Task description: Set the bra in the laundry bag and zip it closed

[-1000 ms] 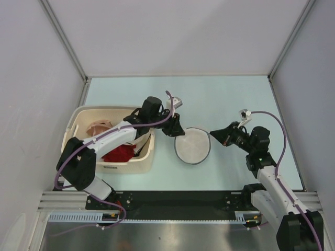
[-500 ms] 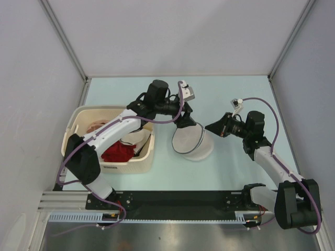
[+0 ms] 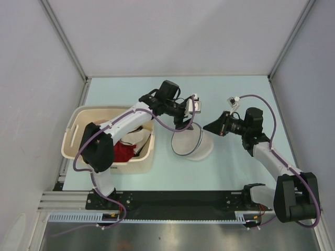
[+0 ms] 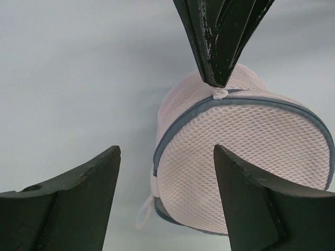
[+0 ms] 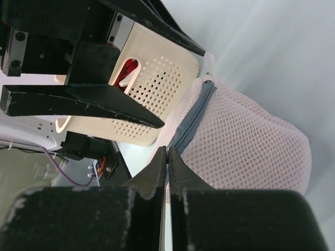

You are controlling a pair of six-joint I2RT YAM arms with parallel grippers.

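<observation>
So this all comes down to where the zip sits relative to the 2 claws. The round white mesh laundry bag with the grey zip rim [image 3: 191, 142] is tipped up on its edge on the pale blue-green worktop [image 3: 235, 94]. The zip band arches over the top of the bag and looks closed as far as I can tell. The tiny white zip pull [image 4: 220, 94] sits at the top of that arch, towards the bag's right.

The right claw [image 5: 167, 150] is pinched fully shut with its tips right on that pull. I reckon it has the bag by that spot, since the bag stands up on its rim. The left claw [image 4: 167, 149] is spread wide with nothing in it. It hovers just off the bag's far-left side, fingers aimed at the rim, close but not touching.

Left of the bag is a cream perforated plastic basket [image 3: 73, 137] with a bright red garment [image 3: 121, 152] in it. I honestly can't spot the shiny salmon-pink satin bra. The left arm lies across the basket, so my guess is it's under there.

My take: the left arm is nearer the basket. It probably needs to brace the rim beside the pull so the zip can run open along that arch.
</observation>
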